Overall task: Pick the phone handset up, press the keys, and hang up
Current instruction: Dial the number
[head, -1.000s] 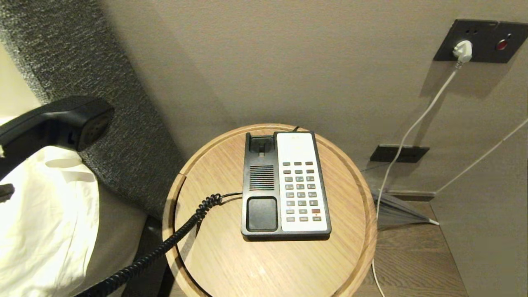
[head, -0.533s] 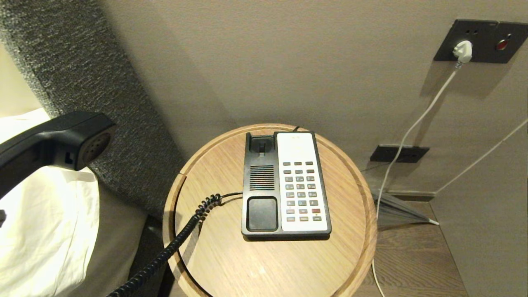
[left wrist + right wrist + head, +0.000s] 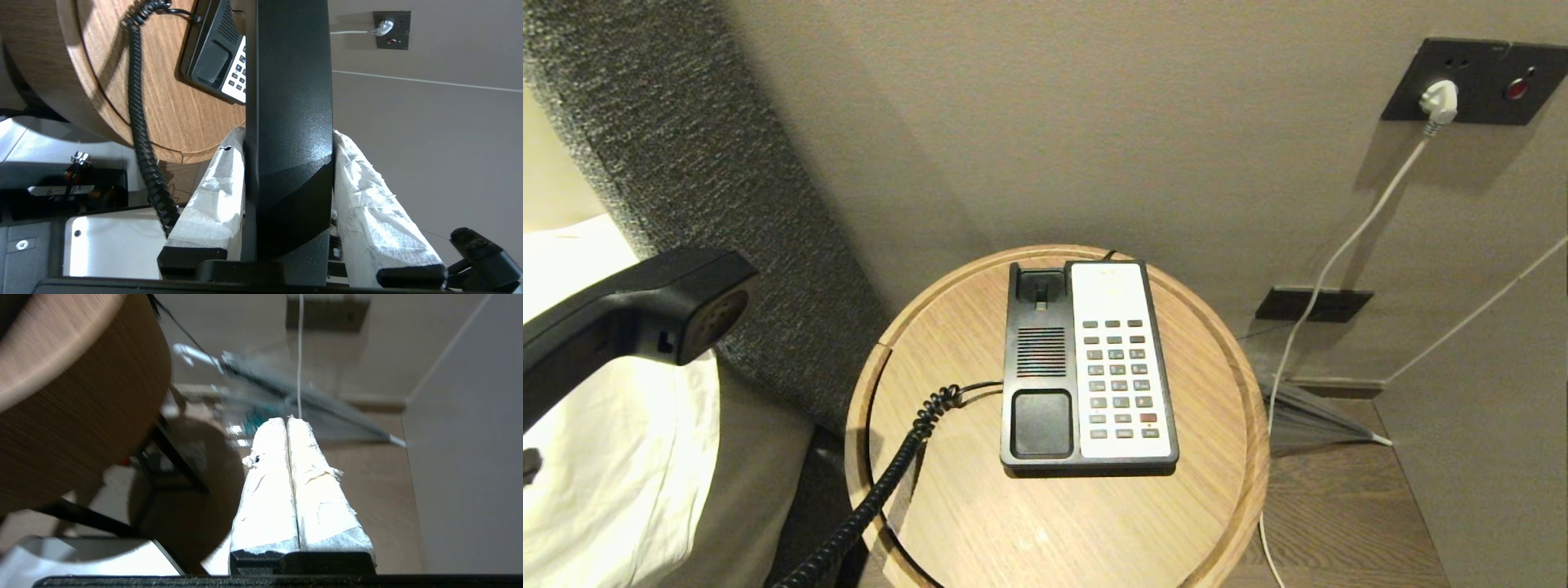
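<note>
No readable text, phone base (image 3: pixel 1089 367) keypad markings too small to make out

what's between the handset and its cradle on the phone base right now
Nothing visible. The left gripper holds the phone handset out to the left of the round table. The cradle side of the phone base lies bare; only the coiled cord trails across the table's left part.

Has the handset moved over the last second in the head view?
Yes. The handset has sunk and edged right toward the table, measured against the headboard behind it.
</note>
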`<state>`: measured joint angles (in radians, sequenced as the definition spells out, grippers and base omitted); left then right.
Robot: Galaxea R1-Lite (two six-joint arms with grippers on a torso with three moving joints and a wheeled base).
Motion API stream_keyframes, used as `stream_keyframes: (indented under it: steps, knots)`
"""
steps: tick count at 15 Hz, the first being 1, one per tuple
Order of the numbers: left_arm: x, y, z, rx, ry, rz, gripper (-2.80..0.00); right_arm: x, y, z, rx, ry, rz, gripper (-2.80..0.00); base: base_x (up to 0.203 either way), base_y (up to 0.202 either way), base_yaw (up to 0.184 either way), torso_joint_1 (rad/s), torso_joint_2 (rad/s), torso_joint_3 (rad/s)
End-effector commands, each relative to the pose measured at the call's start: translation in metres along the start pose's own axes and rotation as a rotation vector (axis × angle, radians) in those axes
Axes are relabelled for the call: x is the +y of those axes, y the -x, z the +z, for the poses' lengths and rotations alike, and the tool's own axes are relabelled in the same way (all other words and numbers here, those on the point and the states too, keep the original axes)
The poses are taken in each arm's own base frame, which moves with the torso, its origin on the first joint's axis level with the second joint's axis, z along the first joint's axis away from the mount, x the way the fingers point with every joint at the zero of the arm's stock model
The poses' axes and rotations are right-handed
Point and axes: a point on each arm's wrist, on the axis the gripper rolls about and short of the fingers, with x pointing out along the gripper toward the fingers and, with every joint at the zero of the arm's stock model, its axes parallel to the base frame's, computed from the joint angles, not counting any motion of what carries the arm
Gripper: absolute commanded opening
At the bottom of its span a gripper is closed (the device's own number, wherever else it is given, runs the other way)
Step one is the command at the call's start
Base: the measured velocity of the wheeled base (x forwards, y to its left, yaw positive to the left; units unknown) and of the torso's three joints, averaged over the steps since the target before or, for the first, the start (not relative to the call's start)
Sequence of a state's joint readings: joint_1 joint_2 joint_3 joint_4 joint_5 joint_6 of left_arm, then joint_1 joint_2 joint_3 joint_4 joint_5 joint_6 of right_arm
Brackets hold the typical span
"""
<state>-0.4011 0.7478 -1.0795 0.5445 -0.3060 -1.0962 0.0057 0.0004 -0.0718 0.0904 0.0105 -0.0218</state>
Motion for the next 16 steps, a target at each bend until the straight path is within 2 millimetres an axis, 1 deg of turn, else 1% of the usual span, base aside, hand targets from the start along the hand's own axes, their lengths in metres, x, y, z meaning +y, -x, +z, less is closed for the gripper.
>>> stream_keyframes:
  steps: [1, 2, 4, 5, 6, 7, 8, 9, 10, 11, 12, 13, 14, 16]
  knots:
    - [0.004, 0.001, -0.002, 0.006, 0.010, 0.007, -2.80, 0.000, 0.015, 0.027, -0.062, -0.023, 0.015, -2.80, 0.000, 0.000, 0.000, 0.000, 0.00, 0.000]
    - [0.005, 0.000, -0.003, 0.008, 0.010, 0.009, -2.80, 0.000, 0.026, 0.040, -0.063, -0.041, 0.030, -2.80, 0.000, 0.000, 0.000, 0.000, 0.00, 0.000]
    - [0.005, 0.002, -0.003, 0.010, 0.009, 0.004, -2.80, 0.001, 0.054, 0.067, -0.070, -0.062, 0.105, -2.80, 0.000, 0.000, 0.000, 0.000, 0.00, 0.000]
    - [0.005, 0.003, -0.004, 0.008, 0.009, 0.004, -2.80, 0.002, 0.066, 0.076, -0.076, -0.068, 0.148, -2.80, 0.000, 0.000, 0.000, 0.000, 0.00, 0.000]
    - [0.005, 0.003, -0.004, 0.007, 0.009, 0.004, -2.80, 0.003, 0.073, 0.078, -0.060, -0.075, 0.194, -2.80, 0.000, 0.000, 0.000, 0.000, 0.00, 0.000]
    - [0.007, 0.004, -0.005, 0.007, 0.011, 0.005, -2.80, 0.004, 0.080, 0.086, -0.090, -0.079, 0.230, -2.80, 0.000, 0.000, 0.000, 0.000, 0.00, 0.000]
    - [0.007, 0.004, -0.005, 0.006, 0.008, 0.002, -2.80, 0.004, 0.083, 0.093, -0.115, -0.086, 0.254, -2.80, 0.000, 0.000, 0.000, 0.000, 0.00, 0.000]
    - [0.006, 0.003, -0.004, 0.008, 0.009, 0.004, -2.80, 0.004, 0.082, 0.105, -0.121, -0.103, 0.257, -2.80, 0.000, 0.000, 0.000, 0.000, 0.00, 0.000]
    - [0.007, 0.002, -0.004, 0.012, 0.010, 0.005, -2.80, 0.004, 0.078, 0.123, -0.112, -0.140, 0.261, -2.80, 0.000, 0.000, 0.000, 0.000, 0.00, 0.000]
    - [0.007, 0.001, -0.004, 0.017, 0.012, 0.008, -2.80, 0.003, 0.066, 0.146, -0.072, -0.181, 0.270, -2.80, 0.000, 0.000, 0.000, 0.000, 0.00, 0.000]
    - [0.008, 0.001, -0.005, 0.021, 0.012, 0.009, -2.80, 0.003, 0.047, 0.167, -0.016, -0.214, 0.286, -2.80, 0.000, 0.000, 0.000, 0.000, 0.00, 0.000]
    - [0.008, 0.001, -0.005, 0.021, 0.013, 0.010, -2.80, 0.003, 0.026, 0.181, 0.049, -0.241, 0.305, -2.80, 0.000, 0.000, 0.000, 0.000, 0.00, 0.000]
    - [0.008, 0.001, -0.005, 0.022, 0.012, 0.009, -2.80, 0.003, 0.003, 0.191, 0.123, -0.262, 0.324, -2.80, 0.000, 0.000, 0.000, 0.000, 0.00, 0.000]
    - [0.009, 0.001, -0.005, 0.023, 0.013, 0.010, -2.80, 0.003, -0.041, 0.200, 0.258, -0.301, 0.345, -2.80, 0.000, 0.000, 0.000, 0.000, 0.00, 0.000]
